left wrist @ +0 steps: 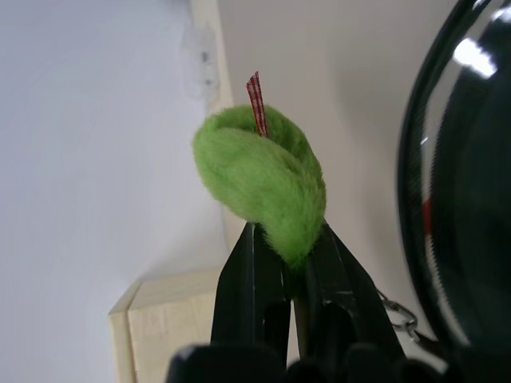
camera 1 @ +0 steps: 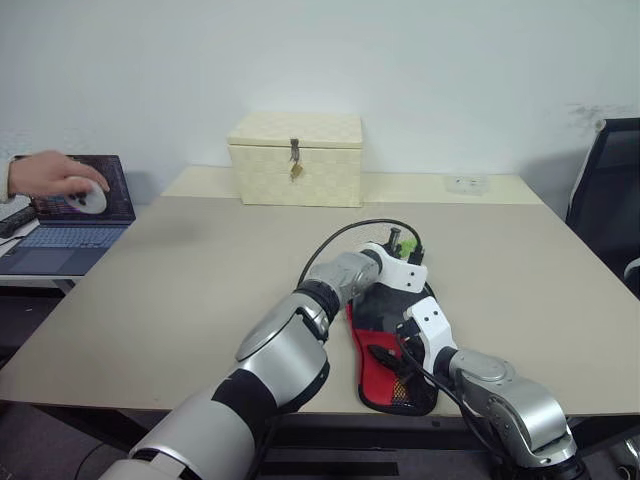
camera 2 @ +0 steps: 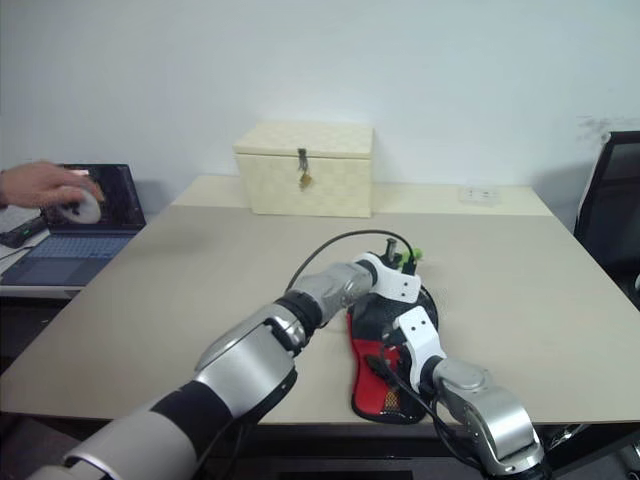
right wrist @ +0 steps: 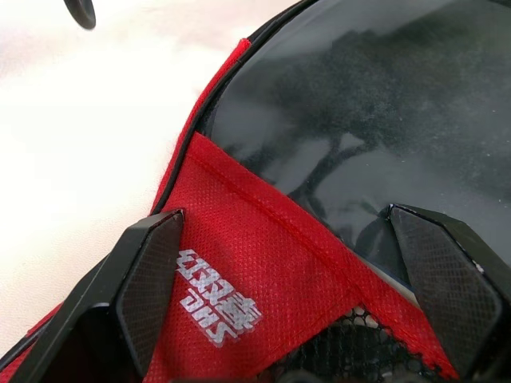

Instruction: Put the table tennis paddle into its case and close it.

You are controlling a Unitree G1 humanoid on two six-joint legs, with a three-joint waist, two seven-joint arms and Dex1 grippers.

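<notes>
On beige table, left gripper (left wrist: 291, 263) jaws clamped on fuzzy green tuft (left wrist: 263, 179), right gripper (right wrist: 303, 295) jaws apart over red-panelled case (right wrist: 263, 263).

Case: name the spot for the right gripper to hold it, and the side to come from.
Probably take the case at its red panel, on the narrow end, from above: it lies flat on the table, and the open right gripper stands astride that panel. The left gripper holds the green tuft.
</notes>
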